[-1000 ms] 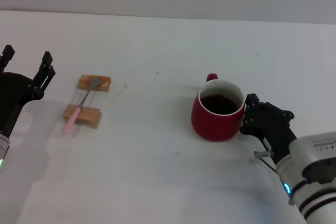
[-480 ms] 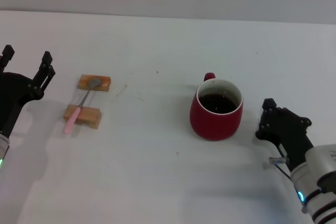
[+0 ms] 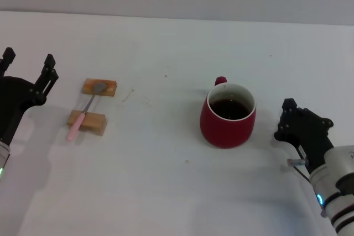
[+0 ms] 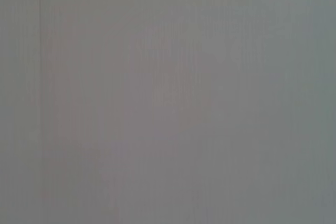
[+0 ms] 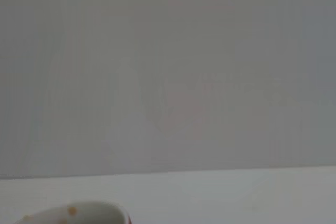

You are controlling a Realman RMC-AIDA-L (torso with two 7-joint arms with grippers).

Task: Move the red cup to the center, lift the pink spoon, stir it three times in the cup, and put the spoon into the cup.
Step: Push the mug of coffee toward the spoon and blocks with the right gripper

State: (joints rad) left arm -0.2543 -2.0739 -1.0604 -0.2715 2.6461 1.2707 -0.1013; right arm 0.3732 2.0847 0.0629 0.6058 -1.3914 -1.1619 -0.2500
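Two arms flank one white table (image 3: 166, 192), and all positions below are given relative to the red cup (image 3: 227, 123). That cup stands upright near the middle of the table, dark liquid inside, its small handle turned to the far side. The right gripper (image 3: 301, 125) sits just beside the cup on the robot's right, clear of the cup wall with bare table between them; whether its fingers are spread or closed cannot be told from the head view. The right wrist view shows only a sliver of the cup's white rim (image 5: 73, 214) and none of that arm's own fingers. The left gripper (image 3: 27, 64) hovers well to the cup's left, fingers spread apart and holding nothing; its wrist view shows only a blank surface. Two wooden blocks (image 3: 99, 87) lie left of the cup, between it and the left gripper, and the pink spoon (image 3: 83, 113) rests bridged across them, metal bowl on the far block, pink handle over the near one. Judgement: the cup placement is still the step in hand and the spoon lift has not begun. The next move calls for the right gripper to move back to the cup's side while the left gripper stays put.
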